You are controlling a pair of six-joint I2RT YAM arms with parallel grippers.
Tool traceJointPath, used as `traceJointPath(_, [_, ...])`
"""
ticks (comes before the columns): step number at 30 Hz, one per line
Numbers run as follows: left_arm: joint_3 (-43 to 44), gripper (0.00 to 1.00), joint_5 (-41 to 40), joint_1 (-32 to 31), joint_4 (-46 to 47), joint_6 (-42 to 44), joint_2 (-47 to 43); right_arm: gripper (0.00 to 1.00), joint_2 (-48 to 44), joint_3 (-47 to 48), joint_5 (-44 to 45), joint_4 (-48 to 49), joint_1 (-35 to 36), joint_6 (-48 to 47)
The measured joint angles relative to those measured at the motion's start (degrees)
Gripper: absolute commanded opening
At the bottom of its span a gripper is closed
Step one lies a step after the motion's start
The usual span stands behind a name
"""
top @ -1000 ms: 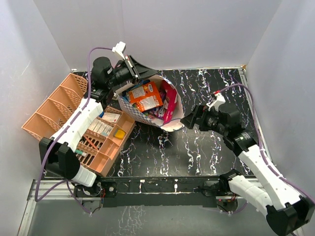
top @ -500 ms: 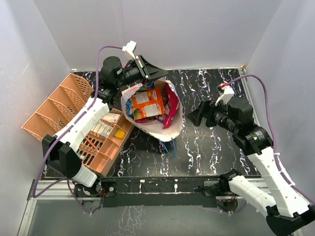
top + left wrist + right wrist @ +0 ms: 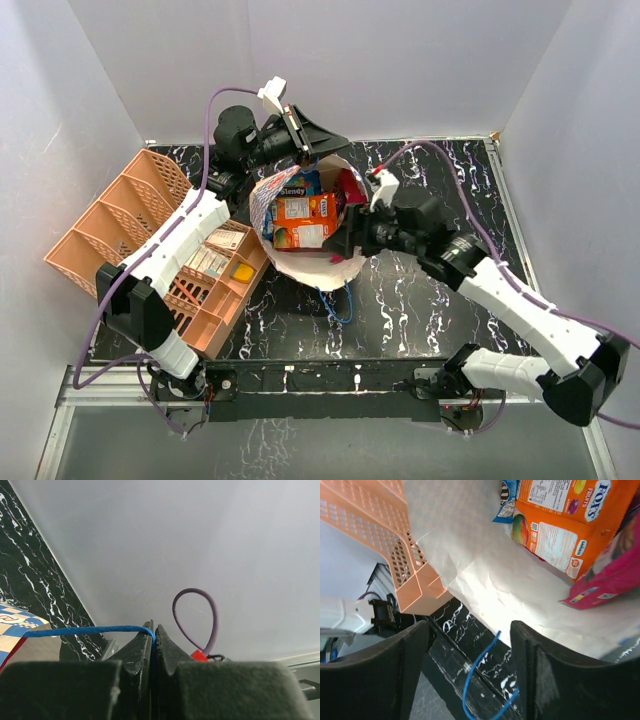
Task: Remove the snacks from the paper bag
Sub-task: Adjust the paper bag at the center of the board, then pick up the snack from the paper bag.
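Blue cord (image 3: 90, 630) pinched between pressed-together left gripper (image 3: 154, 629) jaws; right gripper (image 3: 469, 630) jaws spread at paper bag (image 3: 485, 595) rim (basket (image 3: 395, 540) edge just beside).

You have one large cream-white paper carrier bag (image 3: 318, 270) and one peach latticed plastic basket (image 3: 105, 215). In the bag's mouth you can count five glossy snack packets: two orange packets (image 3: 560, 537), two blue packets (image 3: 297, 184) and one magenta packet (image 3: 605, 577). Two thin blue cord handles (image 3: 342, 300) show.
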Motion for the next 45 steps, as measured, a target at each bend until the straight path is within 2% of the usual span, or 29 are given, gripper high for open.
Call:
traceJointPath(2, [0.0, 0.0, 0.07, 0.0, -0.35, 0.0, 0.0, 0.57, 2.08, 0.0, 4.09, 1.03, 3.23, 0.76])
traceJointPath(6, [0.0, 0.0, -0.39, -0.07, -2.8, 1.16, -0.28, 0.6, 7.04, -0.09, 15.1, 1.46, 7.56, 4.11])
traceJointPath(15, [-1.03, 0.0, -2.78, -0.07, -8.57, 3.26, -3.32, 0.73, 11.69, -3.15, 36.57, 2.71, 9.35, 11.39])
traceJointPath(26, [-2.34, 0.0, -2.69, -0.09, -9.35, 2.95, -4.46, 0.85, 21.0, -3.56, 50.64, 9.9, 9.75, 16.33])
traceJointPath(34, [-2.34, 0.0, -2.34, -0.11, -10.78, 3.04, -4.81, 0.84, 24.04, -3.54, 57.88, 13.51, 9.77, 21.4])
traceJointPath(39, [-2.34, 0.0, -2.34, -0.11, -12.07, 3.23, -5.25, 0.78, 27.74, -3.54, 63.41, 16.41, 9.75, 21.33])
traceJointPath(41, [-2.34, 0.0, -2.34, -0.11, -12.24, 3.3, -5.33, 0.72, 29.18, -3.52, 64.52, 17.18, 9.66, 21.16])
traceJointPath(42, [-2.34, 0.0, -2.36, -0.13, -12.33, 3.45, -5.44, 0.65, 29.86, -3.5, 64.94, 17.49, 9.62, 21.03])
traceJointPath(44, [-2.34, 0.0, -2.43, -0.15, -12.9, 3.74, -5.84, 0.42, 30.93, -3.48, 65.85, 17.94, 9.53, 20.55])
traceJointPath(45, [-2.34, 0.0, -2.45, -0.15, -13.25, 3.96, -6.05, 0.34, 31.28, -3.48, 66.14, 18.08, 9.46, 20.17])
